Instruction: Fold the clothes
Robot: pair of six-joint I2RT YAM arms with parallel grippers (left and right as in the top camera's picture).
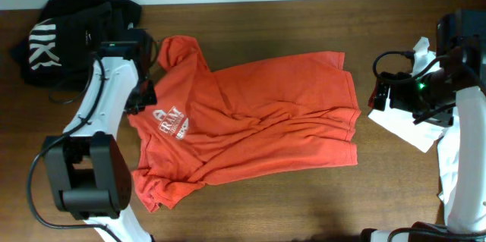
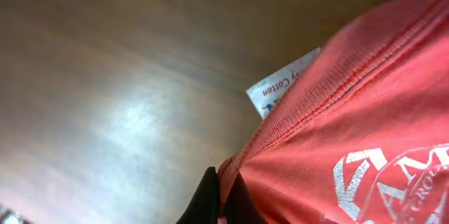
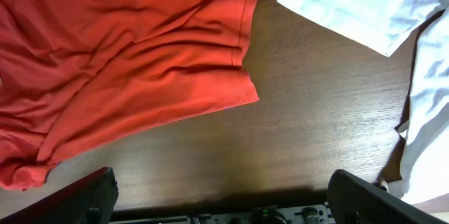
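Note:
An orange T-shirt (image 1: pixel 258 117) with a white chest print lies spread and wrinkled across the middle of the brown table; it also shows in the right wrist view (image 3: pixel 126 48). My left gripper (image 1: pixel 141 96) is at the shirt's left edge, shut on the shirt's collar hem (image 2: pixel 226 182), with a white label (image 2: pixel 280 87) poking out beside it. My right gripper (image 3: pixel 224 196) is open and empty above bare table, to the right of the shirt's hem (image 1: pixel 355 121).
A black garment with white lettering (image 1: pixel 68 33) lies bunched at the back left corner. White clothes (image 1: pixel 414 121) lie at the right edge, under the right arm, also in the right wrist view (image 3: pixel 365 6).

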